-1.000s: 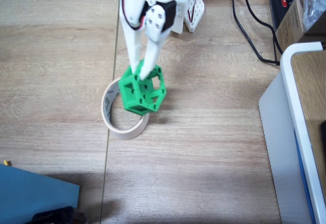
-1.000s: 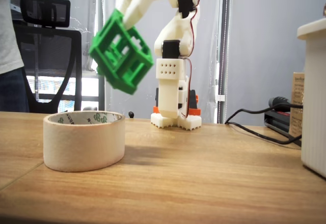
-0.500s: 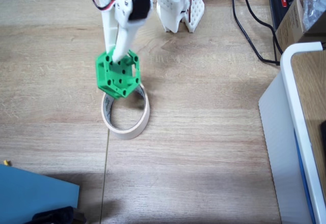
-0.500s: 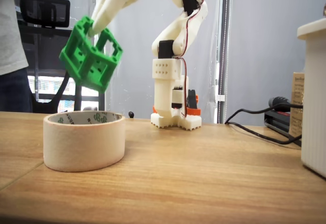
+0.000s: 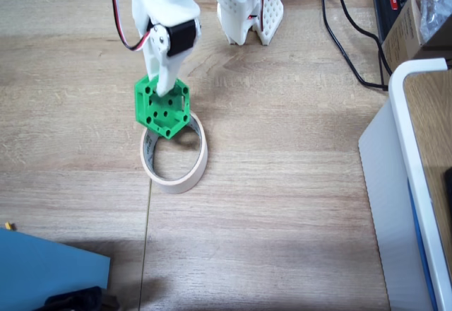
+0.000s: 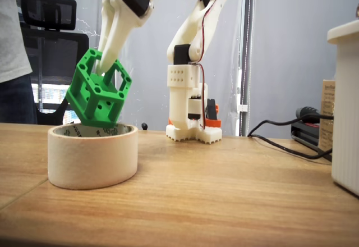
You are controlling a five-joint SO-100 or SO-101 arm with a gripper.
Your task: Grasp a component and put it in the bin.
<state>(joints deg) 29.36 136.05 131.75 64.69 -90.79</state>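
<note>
Gripper (image 5: 164, 88): white two-finger claw clamped on the green block, pointing down from the arm; seen side-on in a fixed view (image 6: 102, 67), its tips gripping the block's upper edge.
Component (image 5: 163, 107): bright green hexagonal plastic block, top face dotted with round holes, side walls open like window frames; tilted in the side-on fixed view (image 6: 98, 95), its lowest corner at or just within the ring's top rim, not resting on the table.
Bin (image 5: 185, 177): cream-beige roll of masking tape lying flat, a wide open ring with green print on its inner core (image 6: 92, 157); from above, the block overlaps the ring's far rim.
Table (image 5: 282, 205): light wood-grain top.
Arm base (image 5: 248, 10): white, standing behind the ring.
</note>
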